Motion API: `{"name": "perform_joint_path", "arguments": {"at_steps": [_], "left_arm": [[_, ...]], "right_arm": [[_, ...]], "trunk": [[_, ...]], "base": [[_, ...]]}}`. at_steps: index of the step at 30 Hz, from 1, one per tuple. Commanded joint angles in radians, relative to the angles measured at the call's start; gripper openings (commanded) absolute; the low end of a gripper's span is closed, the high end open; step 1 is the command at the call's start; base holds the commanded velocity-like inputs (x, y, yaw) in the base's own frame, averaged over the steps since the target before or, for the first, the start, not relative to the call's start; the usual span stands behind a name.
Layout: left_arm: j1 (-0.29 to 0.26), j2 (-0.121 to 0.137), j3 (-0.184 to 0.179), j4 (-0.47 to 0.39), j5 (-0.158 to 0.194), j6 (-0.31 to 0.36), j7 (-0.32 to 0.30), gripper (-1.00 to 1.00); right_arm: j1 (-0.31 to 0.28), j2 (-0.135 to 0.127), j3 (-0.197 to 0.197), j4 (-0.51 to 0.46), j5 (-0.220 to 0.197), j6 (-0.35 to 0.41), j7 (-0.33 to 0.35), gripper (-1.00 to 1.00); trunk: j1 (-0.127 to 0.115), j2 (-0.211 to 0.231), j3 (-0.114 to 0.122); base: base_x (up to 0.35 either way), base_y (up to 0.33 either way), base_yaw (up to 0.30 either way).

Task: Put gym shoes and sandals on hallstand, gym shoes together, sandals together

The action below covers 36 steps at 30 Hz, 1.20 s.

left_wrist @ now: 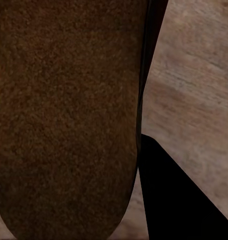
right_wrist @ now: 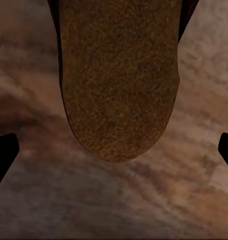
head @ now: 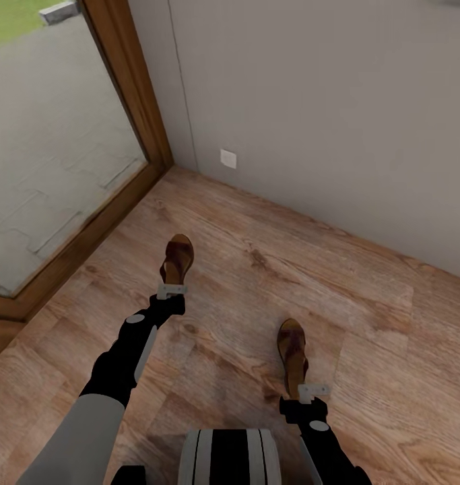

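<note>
- Two dark brown leather sandals are in view over the light brown wood-plank corridor floor (head: 256, 269), well apart from each other.
- The left sandal (head: 177, 259) is the nearer of the two to the white wall outlet (head: 228, 158); it points roughly toward that outlet, heel end toward the robot.
- The left tool (head: 171, 291) sits at this sandal's heel end, touching it. Its black fingers seem to close on the heel, though the exact hold is hard to make out from the head camera.
- In the left wrist camera the left sandal's (left_wrist: 68, 115) rough brown surface is pressed up very close, with floor planks beside it and a black shape at one corner.
- The right sandal (head: 292, 350) is farther from the outlet, nearer the robot's trunk (head: 228, 457), also with its heel end toward the robot.
- The right tool (head: 313, 391) meets the heel of this sandal; its fingers are open around the heel, not gripping it.
- In the right wrist camera the right sandal's (right_wrist: 119, 80) rounded brown end is seen against wood grain, with two dark fingertips (right_wrist: 3, 155) at opposite edges, apart from the sandal.
- The outlet is low on a plain grey wall (head: 324, 101) that meets the floor.
- Left of the outlet, a brown wooden door frame (head: 132, 87) holds glass, with grey paving (head: 48, 148) outside.
</note>
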Motion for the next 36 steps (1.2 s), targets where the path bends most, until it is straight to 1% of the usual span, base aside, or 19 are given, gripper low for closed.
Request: {"name": "perform_joint_path", "arguments": {"at_steps": [1,6,10,21,26,36], "left_arm": [[0.0,-0.001,0.002,-0.002,-0.011,0.005,-0.008,-1.0],[0.0,-0.001,0.002,-0.002,-0.011,0.005,-0.008,-1.0],[0.0,-0.001,0.002,-0.002,-0.011,0.005,-0.008,-1.0],[0.0,-0.001,0.002,-0.002,-0.011,0.005,-0.008,-1.0],[0.001,0.0,0.002,-0.002,-0.012,0.003,-0.008,-1.0],[0.001,0.0,0.002,-0.001,-0.011,0.004,-0.008,-1.0]], "right_arm": [[0.0,0.0,0.0,-0.002,0.01,0.008,-0.002,1.0],[0.0,0.0,0.0,-0.002,0.01,0.008,-0.002,1.0],[0.0,0.0,0.0,-0.002,0.01,0.008,-0.002,1.0],[0.0,0.0,0.0,-0.002,0.01,0.008,-0.002,1.0],[0.0,0.0,0.0,-0.002,0.01,0.008,-0.002,1.0],[0.0,0.0,0.0,-0.002,0.01,0.008,-0.002,1.0]], "trunk": [[0.0,0.0,-0.002],[0.0,0.0,-0.006],[0.002,-0.001,-0.021],[0.002,-0.001,-0.022],[0.002,-0.001,-0.022],[0.002,-0.001,-0.022]], "base": [[0.0,0.0,0.0],[0.0,0.0,0.0],[0.0,0.0,0.0],[0.001,0.0,0.0],[0.096,0.0,0.0],[0.013,0.0,0.0]]}}
